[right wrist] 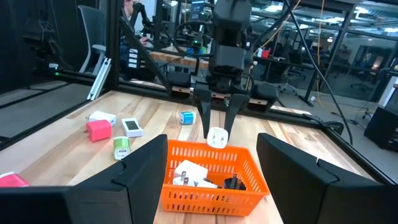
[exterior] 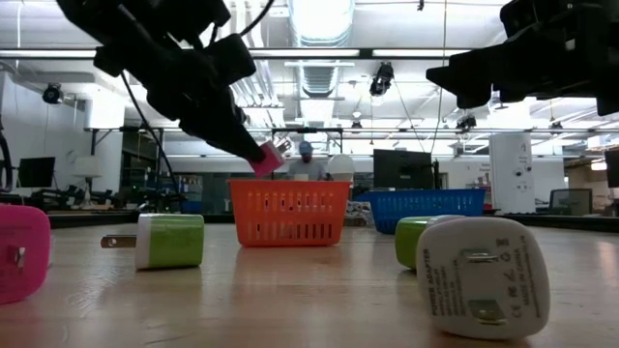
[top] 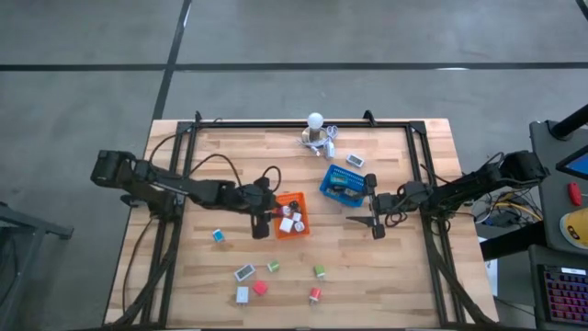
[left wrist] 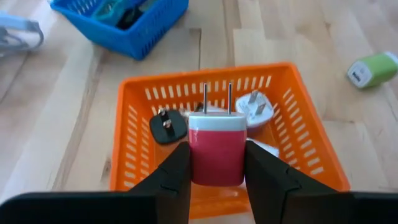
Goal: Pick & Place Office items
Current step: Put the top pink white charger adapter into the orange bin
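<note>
My left gripper is shut on a pink charger plug with a white face and two metal prongs, one of the office items. It hangs over the left rim of the orange tray. In the tray lie a black plug and white plugs. My right gripper stands open and level to the right of the orange tray, below the blue tray, with nothing between its fingers. Several more small office items lie on the near part of the table. My left gripper pinches the plug's pink body between its two fingers, one on each of two opposite sides. The fingers come slanting down from the table's left. The prongs point on beyond the fingertips toward the tray. The plug is lifted clear, above the tray's rim.
Loose pieces lie on the table: a teal one left of the orange tray and, near the front edge, a grey-white one, two green ones, two red ones, a white one. A white bulb cluster with cables stands at the far edge.
</note>
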### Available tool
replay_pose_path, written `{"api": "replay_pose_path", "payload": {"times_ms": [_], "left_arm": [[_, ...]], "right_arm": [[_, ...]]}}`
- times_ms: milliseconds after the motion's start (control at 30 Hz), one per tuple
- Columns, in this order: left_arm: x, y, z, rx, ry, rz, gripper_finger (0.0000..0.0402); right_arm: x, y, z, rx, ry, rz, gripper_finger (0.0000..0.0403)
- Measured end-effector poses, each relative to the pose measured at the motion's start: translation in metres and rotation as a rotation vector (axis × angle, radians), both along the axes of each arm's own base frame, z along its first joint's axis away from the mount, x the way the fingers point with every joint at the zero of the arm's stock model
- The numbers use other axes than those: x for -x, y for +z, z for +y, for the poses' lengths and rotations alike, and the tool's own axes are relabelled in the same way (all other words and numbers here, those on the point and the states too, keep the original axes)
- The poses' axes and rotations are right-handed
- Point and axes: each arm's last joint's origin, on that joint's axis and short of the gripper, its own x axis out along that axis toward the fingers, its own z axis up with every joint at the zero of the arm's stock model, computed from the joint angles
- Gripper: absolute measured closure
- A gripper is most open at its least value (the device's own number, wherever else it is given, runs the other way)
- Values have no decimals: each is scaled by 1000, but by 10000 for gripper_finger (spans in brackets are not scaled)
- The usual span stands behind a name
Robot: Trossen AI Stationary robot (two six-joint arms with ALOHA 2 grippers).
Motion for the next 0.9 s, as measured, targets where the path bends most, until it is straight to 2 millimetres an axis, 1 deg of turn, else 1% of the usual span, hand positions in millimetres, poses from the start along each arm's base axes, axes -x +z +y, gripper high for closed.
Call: {"api": "replay_pose_path", "payload": {"times_ms": [267,467,900], "left_arm": [[-9,-11,0,-4,6,100,292],[-18,-12,0,-17,-3,149,292],[-23,-30,4,-23,3,230,292]], "right_arm": [[0,-1,0,1,0,7,161],[0,-1,0,1,0,7,161],[0,-1,0,2,0,15,161]]}}
